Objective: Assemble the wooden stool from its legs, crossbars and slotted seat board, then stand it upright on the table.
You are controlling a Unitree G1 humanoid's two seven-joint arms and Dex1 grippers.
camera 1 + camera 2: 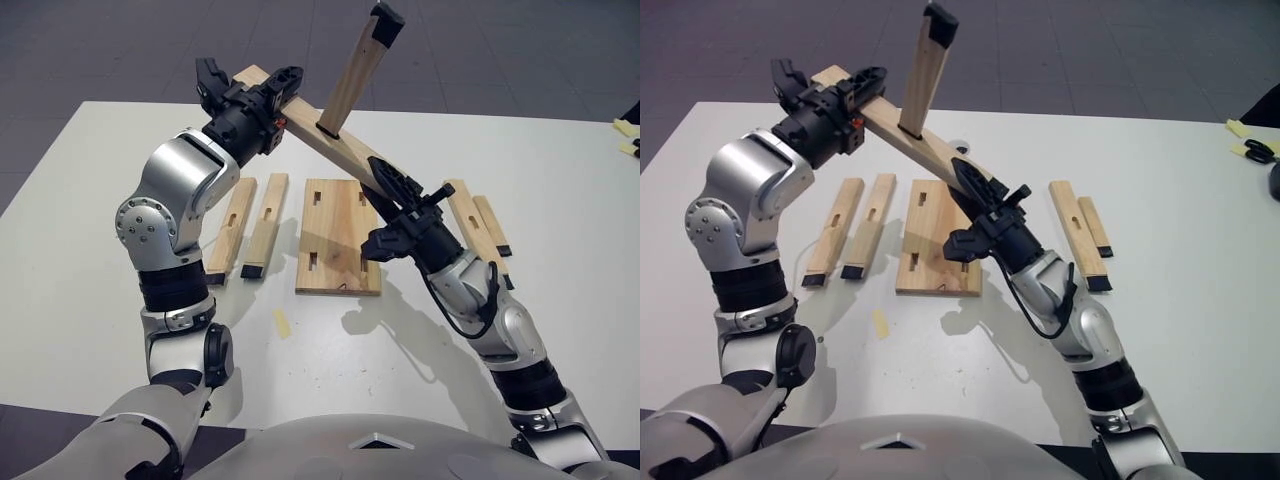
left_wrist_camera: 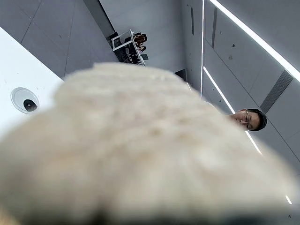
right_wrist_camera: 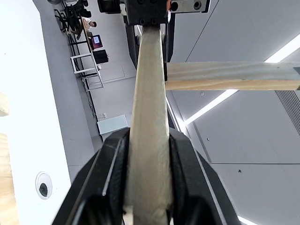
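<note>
Above the table, your L gripper and R gripper each clenched on one slotted bar — held tilted, crossbar seated in its slot, black cap up, seat board flat beneath — loose pieces lying either side.

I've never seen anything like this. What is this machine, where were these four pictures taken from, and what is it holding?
This is a humanoid robot with two arms. The two wide pictures come from cameras in its head, looking down at a white table. The other two come from a camera on each wrist, very close to what is held. The left hand and right hand grip a wooden bar between them above the table; a crossbar sticks up from its slot. Below lie the seat board and four more pieces, two on each side.
</note>
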